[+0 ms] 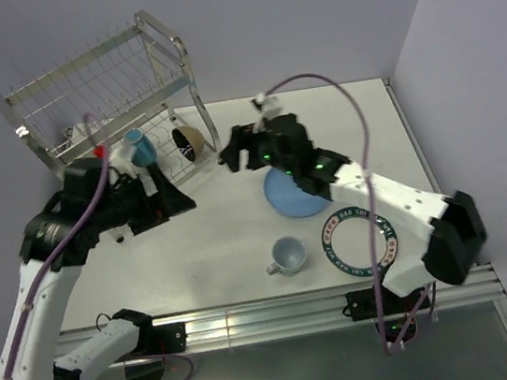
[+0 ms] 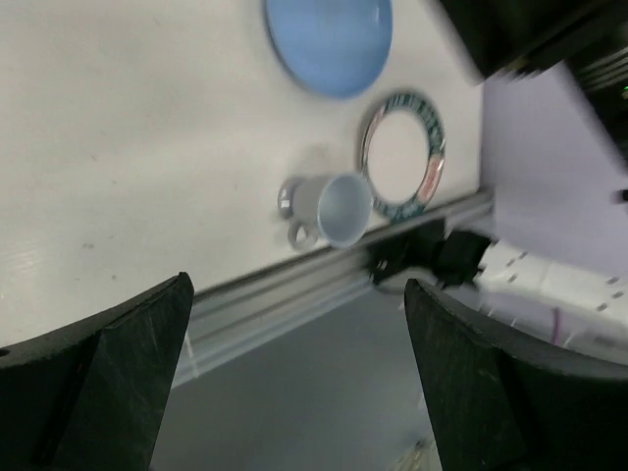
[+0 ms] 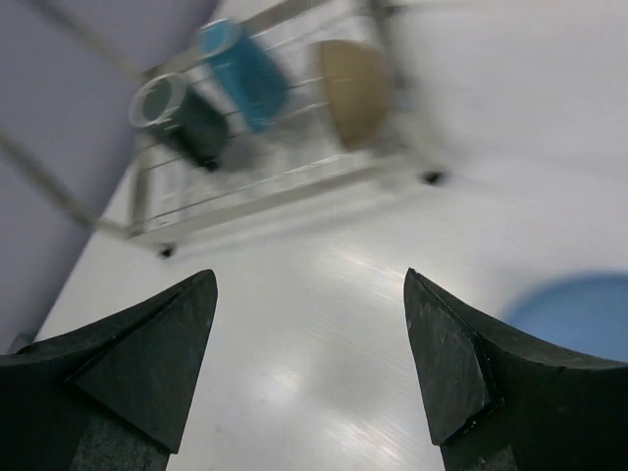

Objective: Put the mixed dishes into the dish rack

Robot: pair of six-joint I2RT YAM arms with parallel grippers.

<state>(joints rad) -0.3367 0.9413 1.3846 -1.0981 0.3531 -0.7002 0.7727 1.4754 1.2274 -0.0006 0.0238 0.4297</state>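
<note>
The steel dish rack (image 1: 111,82) stands at the far left. On its lower shelf lie a dark mug (image 3: 193,126), a blue mug (image 1: 141,147) and a black-and-tan bowl (image 1: 188,142). The blue mug (image 3: 245,74) and the bowl (image 3: 353,88) also show in the right wrist view. A light-blue plate (image 1: 294,194), a white plate with a lettered rim (image 1: 358,238) and a pale cup (image 1: 288,255) lie on the table. My left gripper (image 1: 175,201) is open and empty in front of the rack. My right gripper (image 1: 234,150) is open and empty between the rack and the light-blue plate.
The left wrist view shows the light-blue plate (image 2: 329,44), the lettered plate (image 2: 402,155) and the cup (image 2: 334,208) near the table's front rail (image 2: 294,285). Purple walls close the back and right. The rack's upper tier holds nothing.
</note>
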